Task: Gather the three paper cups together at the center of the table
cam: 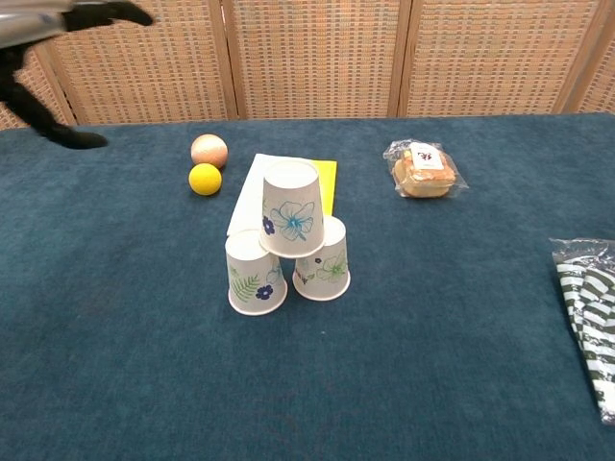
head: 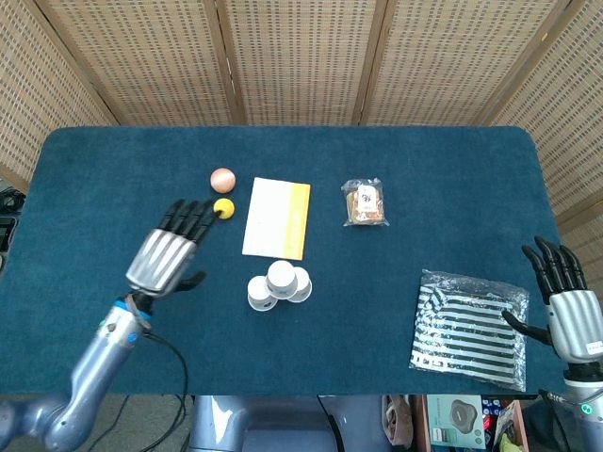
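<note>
No writing is legible on the three flower-printed paper cups (cam: 288, 240); left robot hand (head: 168, 252) and right robot hand (head: 565, 301) are released, fingers spread.

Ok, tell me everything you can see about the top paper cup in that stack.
The top paper cup is white, apparently paper, printed with a blue flower and a smaller dark blue bloom. It stands upside down, base up and wider rim down, roughly upright. Its rim rests on the bases of two other inverted cups, the left cup and the right cup, making a small pyramid near the table's middle, just in front of the white and yellow sheet. No hand touches it.
</note>
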`<state>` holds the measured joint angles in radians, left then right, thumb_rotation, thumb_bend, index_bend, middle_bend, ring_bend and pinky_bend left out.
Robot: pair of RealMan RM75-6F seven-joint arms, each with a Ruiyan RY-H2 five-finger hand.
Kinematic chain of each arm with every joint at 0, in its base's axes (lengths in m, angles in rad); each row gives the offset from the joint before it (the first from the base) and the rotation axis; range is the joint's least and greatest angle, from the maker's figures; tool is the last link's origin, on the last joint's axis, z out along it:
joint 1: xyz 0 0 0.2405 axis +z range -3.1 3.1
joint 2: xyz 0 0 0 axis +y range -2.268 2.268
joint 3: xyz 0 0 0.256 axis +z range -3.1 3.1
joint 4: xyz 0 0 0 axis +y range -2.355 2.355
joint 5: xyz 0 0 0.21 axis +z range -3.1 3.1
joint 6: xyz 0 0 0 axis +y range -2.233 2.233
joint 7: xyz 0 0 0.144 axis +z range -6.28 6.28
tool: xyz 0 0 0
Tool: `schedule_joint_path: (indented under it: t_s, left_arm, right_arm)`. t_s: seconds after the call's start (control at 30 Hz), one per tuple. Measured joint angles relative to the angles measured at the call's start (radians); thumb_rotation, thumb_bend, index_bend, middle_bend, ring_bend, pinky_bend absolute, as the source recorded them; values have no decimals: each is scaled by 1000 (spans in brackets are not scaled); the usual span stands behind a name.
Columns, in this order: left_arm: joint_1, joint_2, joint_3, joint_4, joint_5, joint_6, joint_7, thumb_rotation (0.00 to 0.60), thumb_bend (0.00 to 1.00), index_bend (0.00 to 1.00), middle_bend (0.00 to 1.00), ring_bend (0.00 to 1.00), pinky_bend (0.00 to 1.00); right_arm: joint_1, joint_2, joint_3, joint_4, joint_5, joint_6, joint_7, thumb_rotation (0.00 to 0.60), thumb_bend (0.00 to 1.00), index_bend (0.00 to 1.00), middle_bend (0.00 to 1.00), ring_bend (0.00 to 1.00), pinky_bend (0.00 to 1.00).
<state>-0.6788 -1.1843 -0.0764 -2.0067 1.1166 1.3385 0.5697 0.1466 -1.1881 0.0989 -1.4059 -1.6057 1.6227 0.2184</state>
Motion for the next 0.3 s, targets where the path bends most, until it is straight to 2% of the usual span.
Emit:
schedule_joint_path:
  t_s: [0.2, 0.3]
  left_arm:
    - [235, 64, 70, 65, 61, 224, -191, 600, 259, 0, 0, 0, 0]
    - [325, 65, 92, 124, 77, 294, -290, 600, 261, 0, 0, 0, 0]
  right_arm:
    - [1, -6, -5, -9, -13, 1, -41, 600, 0, 0, 0, 0, 0]
    - [2, -10, -7, -10, -17, -2, -57, 600, 0, 0, 0, 0, 0]
